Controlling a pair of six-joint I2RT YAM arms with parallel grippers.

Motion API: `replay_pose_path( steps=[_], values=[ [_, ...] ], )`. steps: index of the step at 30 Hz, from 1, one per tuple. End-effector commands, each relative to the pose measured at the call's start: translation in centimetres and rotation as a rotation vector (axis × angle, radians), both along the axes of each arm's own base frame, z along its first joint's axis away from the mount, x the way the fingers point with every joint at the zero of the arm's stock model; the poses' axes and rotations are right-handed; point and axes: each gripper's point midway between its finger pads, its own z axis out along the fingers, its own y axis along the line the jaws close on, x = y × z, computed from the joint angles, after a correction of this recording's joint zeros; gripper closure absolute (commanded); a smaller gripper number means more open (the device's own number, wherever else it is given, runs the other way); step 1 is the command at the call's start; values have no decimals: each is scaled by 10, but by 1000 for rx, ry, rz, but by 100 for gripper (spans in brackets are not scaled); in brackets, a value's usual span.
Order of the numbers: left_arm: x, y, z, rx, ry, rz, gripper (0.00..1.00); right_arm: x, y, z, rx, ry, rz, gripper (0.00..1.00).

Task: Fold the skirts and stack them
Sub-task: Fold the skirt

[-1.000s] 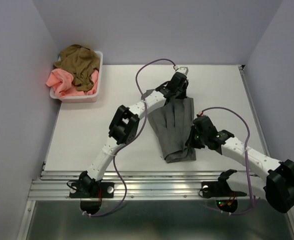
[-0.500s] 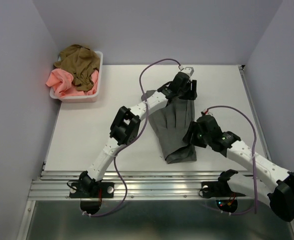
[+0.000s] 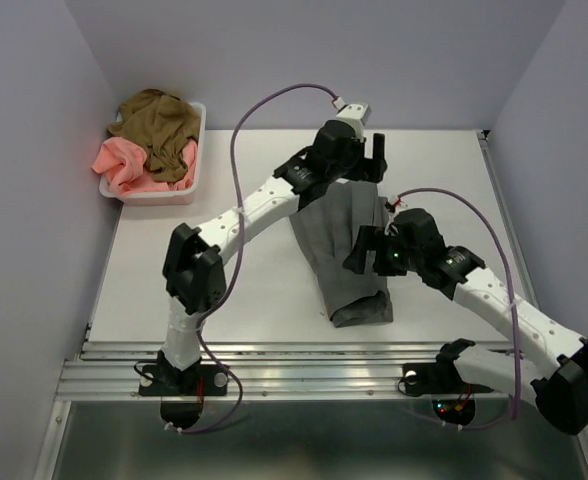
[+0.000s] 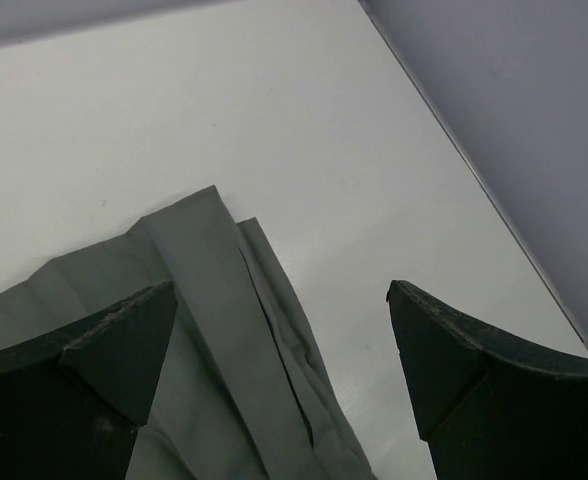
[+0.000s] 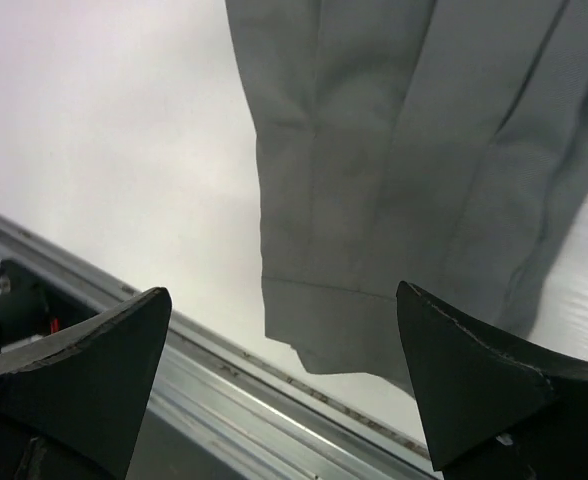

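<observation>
A grey skirt (image 3: 334, 270) lies folded into a long strip on the table, its hem near the front rail. My left gripper (image 3: 366, 168) hovers open above the skirt's far end; the left wrist view shows that end of the grey skirt (image 4: 199, 290) below its spread fingers (image 4: 104, 360), apart from them. My right gripper (image 3: 367, 253) hangs open over the strip's right side. In the right wrist view the grey skirt (image 5: 394, 150) and its hem lie below, untouched. An olive-brown skirt (image 3: 159, 125) and a salmon-pink skirt (image 3: 124, 160) sit bunched in a white basket (image 3: 189, 192).
The basket stands at the table's far left corner against the left wall. A metal rail (image 5: 174, 370) runs along the near table edge just past the grey skirt's hem. The back wall (image 4: 514, 120) is close beyond the skirt's far end.
Both grippers opened, let go of the grey skirt and lifted off it. The left arm rose and drew back, its elbow swinging left. The right gripper moved left over the strip.
</observation>
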Motion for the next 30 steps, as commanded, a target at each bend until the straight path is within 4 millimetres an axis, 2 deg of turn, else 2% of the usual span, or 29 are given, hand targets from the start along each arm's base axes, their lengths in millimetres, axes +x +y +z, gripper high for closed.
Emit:
replay_pose_path(
  steps=[1,3,7,8,15,18,25,28,30],
  values=[
    [-7,43,-24,83,-16,59,1,-12,23,-14,76,75,123,0],
    [-9,52,-37,86,-7,54,1,-7,10,-37,17,118,26,0],
    [-15,68,-95,155,102,55,1,0,-16,-62,-108,166,-127,0],
    [-16,69,-104,161,119,54,1,-4,-24,-68,-147,194,-151,0],
    [-14,72,-157,218,194,49,1,-20,-37,-115,-261,327,-156,0],
    [-13,73,-178,222,244,35,1,-19,-37,-128,-292,353,-143,0],
    [-4,85,-215,219,315,50,2,-2,-55,-147,-405,355,-199,0],
    [-8,99,-230,236,354,70,1,10,-59,-148,-423,344,-212,0],
    [-11,109,-228,247,361,101,2,21,-62,-144,-441,316,-200,0]
  ],
)
